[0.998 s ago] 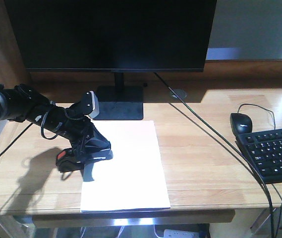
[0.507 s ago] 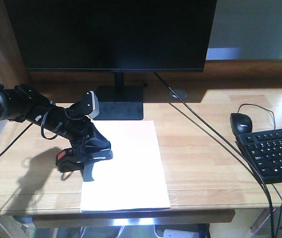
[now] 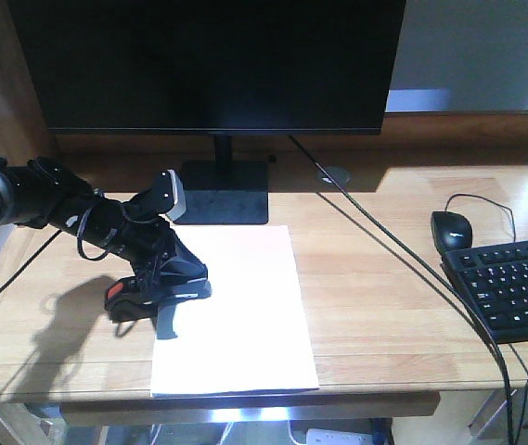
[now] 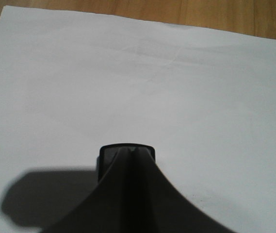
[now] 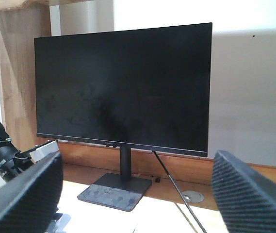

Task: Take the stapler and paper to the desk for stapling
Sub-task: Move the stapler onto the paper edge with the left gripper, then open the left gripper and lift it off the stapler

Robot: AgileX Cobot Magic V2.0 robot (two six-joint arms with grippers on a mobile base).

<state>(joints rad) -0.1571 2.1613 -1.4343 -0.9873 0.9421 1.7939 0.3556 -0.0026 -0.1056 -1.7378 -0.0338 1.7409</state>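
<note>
On the left side of the desk (image 3: pixel 384 306), reading across to the right:

Left gripper (image 3: pixel 173 311): I see it low at the paper's left edge, pinching the stapler.
Stapler (image 3: pixel 124 298): black, red patch facing left, its nose over the paper.
Paper (image 3: pixel 240 311): flat on the near desk in front of the monitor (image 3: pixel 217 65).
Right gripper (image 5: pixel 138 194): I see it spread wide, raised, facing the monitor.
Far right: mouse (image 3: pixel 452 229) and keyboard (image 3: pixel 514 286).
</note>
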